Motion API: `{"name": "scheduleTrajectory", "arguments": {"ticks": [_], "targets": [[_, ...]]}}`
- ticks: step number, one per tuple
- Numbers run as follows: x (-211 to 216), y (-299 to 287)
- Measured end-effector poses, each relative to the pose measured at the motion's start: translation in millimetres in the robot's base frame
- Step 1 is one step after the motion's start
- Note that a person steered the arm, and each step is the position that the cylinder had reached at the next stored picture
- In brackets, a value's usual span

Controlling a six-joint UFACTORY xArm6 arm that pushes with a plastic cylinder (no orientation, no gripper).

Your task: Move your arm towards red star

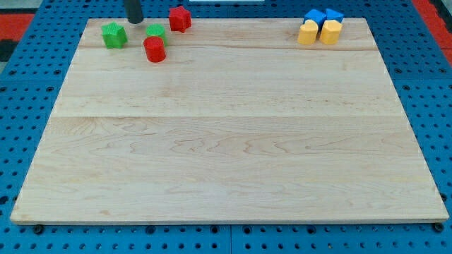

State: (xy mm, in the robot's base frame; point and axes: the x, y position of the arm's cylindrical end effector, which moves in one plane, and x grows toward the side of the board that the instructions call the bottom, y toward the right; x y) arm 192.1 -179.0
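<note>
The red star [180, 18] lies at the view's top left of the wooden board [226, 141], close to its top edge. My tip [134, 20] is a dark rod end to the star's left, between the green star [114, 34] and the green block [156, 30]. A red cylinder [155, 49] sits just below the green block, touching it. The tip stands apart from the red star, about a block's width and a half away.
At the view's top right sit two blue blocks [316, 16] [333, 14] with two yellow blocks [308, 32] [330, 32] just below them. The board lies on a blue pegboard surface [28, 106].
</note>
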Motion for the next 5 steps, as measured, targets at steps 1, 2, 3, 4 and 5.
{"name": "scheduleTrajectory", "arguments": {"ticks": [1, 2, 3, 4, 5], "targets": [[0, 3], [0, 7], [0, 17], [0, 25], [0, 25]]}}
